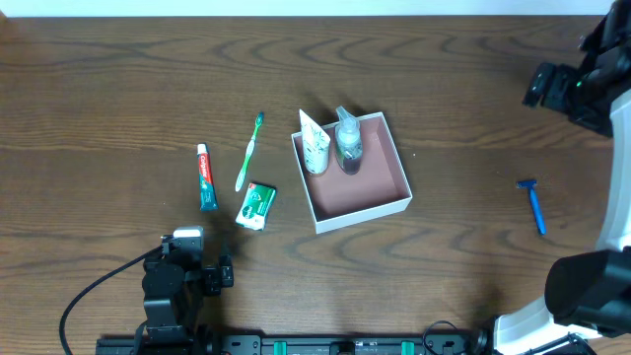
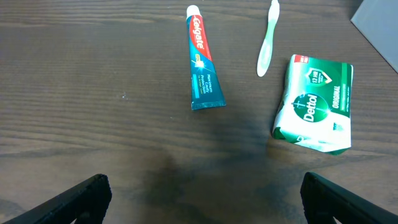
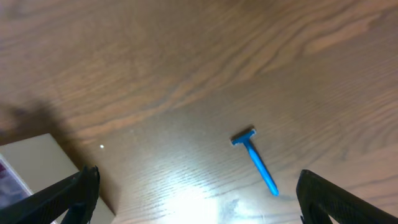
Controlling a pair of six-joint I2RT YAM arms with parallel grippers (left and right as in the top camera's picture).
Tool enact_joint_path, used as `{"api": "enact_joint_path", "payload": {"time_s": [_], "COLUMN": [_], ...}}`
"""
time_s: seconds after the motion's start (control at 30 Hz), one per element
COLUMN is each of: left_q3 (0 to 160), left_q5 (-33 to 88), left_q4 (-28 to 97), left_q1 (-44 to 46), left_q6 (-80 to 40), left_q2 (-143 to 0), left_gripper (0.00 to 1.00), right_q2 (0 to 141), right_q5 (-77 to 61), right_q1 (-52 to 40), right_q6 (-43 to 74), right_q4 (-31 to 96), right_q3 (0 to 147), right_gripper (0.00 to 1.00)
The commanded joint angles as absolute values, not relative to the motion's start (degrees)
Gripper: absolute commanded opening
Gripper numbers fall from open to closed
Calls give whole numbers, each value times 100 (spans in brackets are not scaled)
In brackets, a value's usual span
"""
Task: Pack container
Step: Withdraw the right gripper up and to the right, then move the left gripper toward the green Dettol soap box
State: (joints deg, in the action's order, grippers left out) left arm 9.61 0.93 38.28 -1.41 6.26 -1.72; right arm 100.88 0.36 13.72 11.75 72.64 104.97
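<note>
We find the container (image 1: 380,182) at the centre of the overhead frame, with a white tube (image 1: 315,148) and a clear bottle (image 1: 348,144) in its upper-left corner. The left gripper (image 2: 205,199) at lower left and the right gripper (image 3: 196,196) at upper right both have their fingers spread wide — holding nothing.

1 container (image 1: 380,187) (holding 1 tube (image 1: 315,148), 1 bottle (image 1: 348,143)), 1 toothpaste (image 1: 205,177), 1 toothbrush (image 1: 248,153), 1 soap box (image 1: 256,206), 1 razor (image 1: 533,205) at 3 o'clock.
</note>
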Motion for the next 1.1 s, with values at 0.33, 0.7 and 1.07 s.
{"api": "enact_joint_path", "payload": {"time_s": [0.33,0.7,1.07], "left_q3": [895,895,897], "left_q5": [86,423,1806], "left_q4": [3811,3616,1712], "left_q1": [-154,-154,-154], "left_q6": [642,163,-1382], "left_q2": [-134,-134,-134], "left_gripper": [98,98,98], "right_q2": [10116,10116,10116], "right_q5": [-27,-469,-469], "right_q1": [1420,1420,1420], "right_q6": [1330,1326,1326], "right_q4": [6307,6195,6193], "right_q3": [9078,8842,8842], "right_gripper": [99,99,99]}}
